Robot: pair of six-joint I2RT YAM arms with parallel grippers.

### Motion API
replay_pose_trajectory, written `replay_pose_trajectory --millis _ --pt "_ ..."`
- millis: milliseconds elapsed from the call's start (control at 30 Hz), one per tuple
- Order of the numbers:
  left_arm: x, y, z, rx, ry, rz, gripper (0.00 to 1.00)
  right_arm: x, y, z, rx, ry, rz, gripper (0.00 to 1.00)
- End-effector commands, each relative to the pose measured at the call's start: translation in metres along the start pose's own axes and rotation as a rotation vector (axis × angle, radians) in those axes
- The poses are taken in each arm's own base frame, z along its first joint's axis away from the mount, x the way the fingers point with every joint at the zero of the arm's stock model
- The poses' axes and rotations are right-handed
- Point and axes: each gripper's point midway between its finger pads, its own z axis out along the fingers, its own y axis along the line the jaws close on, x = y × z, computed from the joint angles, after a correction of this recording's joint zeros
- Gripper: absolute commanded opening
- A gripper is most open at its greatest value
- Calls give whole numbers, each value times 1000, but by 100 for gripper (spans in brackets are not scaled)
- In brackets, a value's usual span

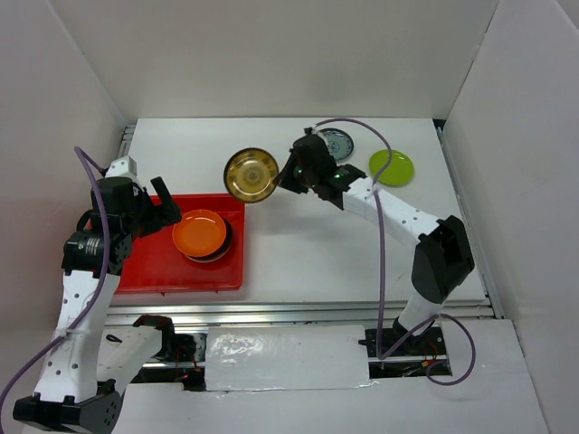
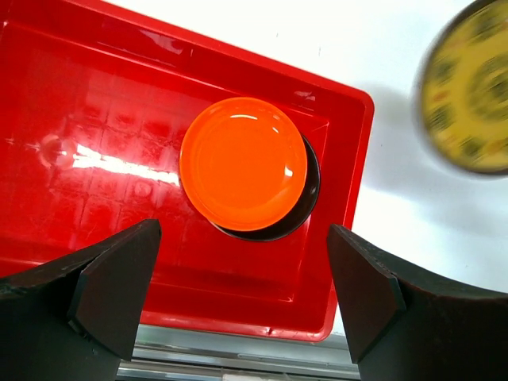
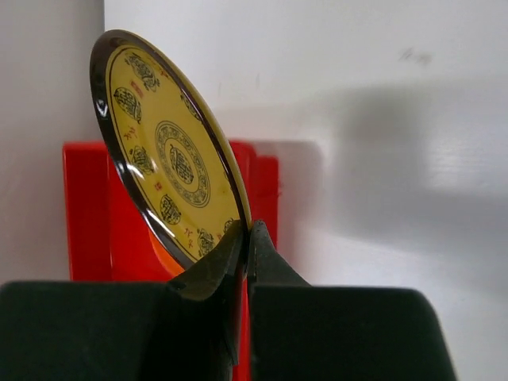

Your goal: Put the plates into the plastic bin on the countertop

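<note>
Inside the red bin (image 2: 353,175), a dark plate (image 2: 311,186) shows only as a crescent under the orange plate (image 2: 242,163); whether more plates lie beneath cannot be told. Right of the bin, the yellow patterned plate (image 2: 472,87) is blurred and cut off by the left wrist view's edge. In the right wrist view, that plate's lower rim is hidden between the fingers of the right gripper (image 3: 248,238), and most of the bin lies hidden behind it. Far right of the bin, a blue-grey plate (image 1: 340,141) is partly covered by the gripper, its pattern too small to read.

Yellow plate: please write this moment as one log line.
right gripper: shut on yellow plate | left gripper: open above red bin | orange plate: in bin
</note>
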Motion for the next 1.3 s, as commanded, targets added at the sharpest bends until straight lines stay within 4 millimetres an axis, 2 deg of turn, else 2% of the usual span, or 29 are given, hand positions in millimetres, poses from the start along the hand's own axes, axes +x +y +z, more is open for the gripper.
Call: replay_pose_trajectory --millis 0,33,67,100,167,300,467,567,633,667,700,733,767,867,900,967,1000,1033,1067,1100,1167,1200,1267 --pt "-24 -3 -12 9 -82 20 99 37 33 10 -123 128 -66 0" --pt "-24 -3 -12 10 -81 22 99 55 59 4 -218 213 -88 0" --pt "-23 -3 -13 9 -78 22 99 67 69 5 -256 257 -103 0" --pt "-23 -3 -13 12 -79 25 99 83 70 15 -270 304 -121 0" --pt "-23 -3 -13 14 -79 28 99 101 94 13 -338 353 -138 0" --pt "-18 -1 -15 13 -70 36 99 134 103 28 -363 427 -143 0" --pt "-16 2 -17 7 -79 42 99 159 107 39 -370 486 -146 1" --pt "-12 3 -16 8 -72 42 99 170 111 41 -400 520 -145 13" --pt "-9 3 -14 9 -64 43 99 169 115 35 -416 505 -151 53" --pt "-9 4 -14 8 -64 43 99 167 118 31 -421 492 -155 59" --pt "-10 4 -14 5 -67 44 99 163 122 28 -429 467 -156 67" --pt "-10 4 -15 5 -70 45 99 160 120 28 -418 446 -154 71" --pt "-9 4 -14 6 -69 43 99 151 127 21 -440 423 -151 73" --pt "-9 3 -15 18 -73 40 99 132 132 17 -437 384 -141 78" --pt "-8 3 -15 17 -67 39 99 121 133 17 -429 353 -136 79" --pt "-7 4 -15 13 -65 39 99 99 141 2 -450 296 -135 82" --pt "-8 5 -15 9 -70 39 99 89 139 -3 -445 268 -132 100" --pt "-8 5 -16 8 -72 38 99 67 142 -17 -446 208 -129 100" --pt "-8 5 -17 8 -72 38 99 56 135 -19 -423 181 -126 100" --pt "-9 4 -18 10 -78 35 99 25 124 -26 -394 115 -107 100" --pt "-8 1 -18 26 -70 38 99 0 79 -18 -247 60 -70 100" --pt "-8 -1 -18 37 -68 37 99 -33 47 -17 -175 3 -18 100" --pt "-7 -3 -16 54 -62 47 99 -52 -19 -5 -17 -28 47 100"
